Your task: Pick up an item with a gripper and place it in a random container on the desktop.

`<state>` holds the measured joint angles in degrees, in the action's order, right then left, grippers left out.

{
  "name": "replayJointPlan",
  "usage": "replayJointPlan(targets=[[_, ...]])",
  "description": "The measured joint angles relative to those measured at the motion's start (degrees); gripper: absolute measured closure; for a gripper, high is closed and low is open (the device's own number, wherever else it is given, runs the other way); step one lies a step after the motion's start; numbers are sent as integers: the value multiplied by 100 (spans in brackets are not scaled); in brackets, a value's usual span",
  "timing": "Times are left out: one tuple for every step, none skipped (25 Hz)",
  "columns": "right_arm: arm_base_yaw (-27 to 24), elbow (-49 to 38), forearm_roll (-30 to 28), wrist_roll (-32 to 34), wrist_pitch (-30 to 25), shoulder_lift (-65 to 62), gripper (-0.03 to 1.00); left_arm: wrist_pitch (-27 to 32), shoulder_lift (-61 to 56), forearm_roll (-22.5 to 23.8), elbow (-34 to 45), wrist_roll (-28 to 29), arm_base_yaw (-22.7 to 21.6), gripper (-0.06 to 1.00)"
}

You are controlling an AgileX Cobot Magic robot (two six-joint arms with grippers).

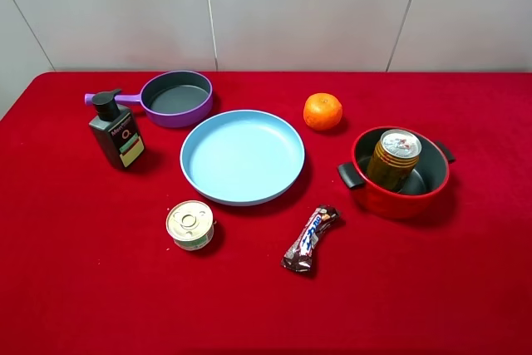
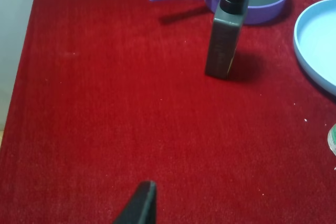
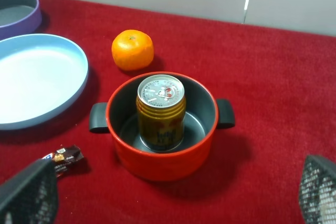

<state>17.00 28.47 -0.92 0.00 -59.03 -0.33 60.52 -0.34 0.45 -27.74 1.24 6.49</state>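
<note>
The golden-amber drink can [image 1: 394,160] stands upright inside the round red pot [image 1: 413,200] at the table's right; the right wrist view shows the can [image 3: 160,113] in the pot [image 3: 157,163] too. My right gripper [image 3: 173,195] hangs back from the pot, open wide, its mesh-padded fingers [image 3: 29,192] at both lower corners of that view with nothing between them. Of my left gripper [image 2: 142,203] only one dark fingertip shows, above bare red cloth near the table's left edge. Neither arm appears in the exterior view.
An orange [image 1: 322,110] lies behind the pot. A light blue plate [image 1: 242,156] sits mid-table, with a purple long-handled pan [image 1: 174,97] and a dark pump bottle [image 1: 116,130] to its left. In front lie a short flat tin [image 1: 190,224] and a candy bar [image 1: 310,239].
</note>
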Motion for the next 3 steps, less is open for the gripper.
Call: replayJointPlan(targets=[[0, 0, 0, 0, 0, 0, 27, 0, 0, 0, 0, 0, 0, -5], [0, 0, 0, 0, 0, 0, 27, 0, 0, 0, 0, 0, 0, -5], [0, 0, 0, 0, 0, 0, 27, 0, 0, 0, 0, 0, 0, -5]])
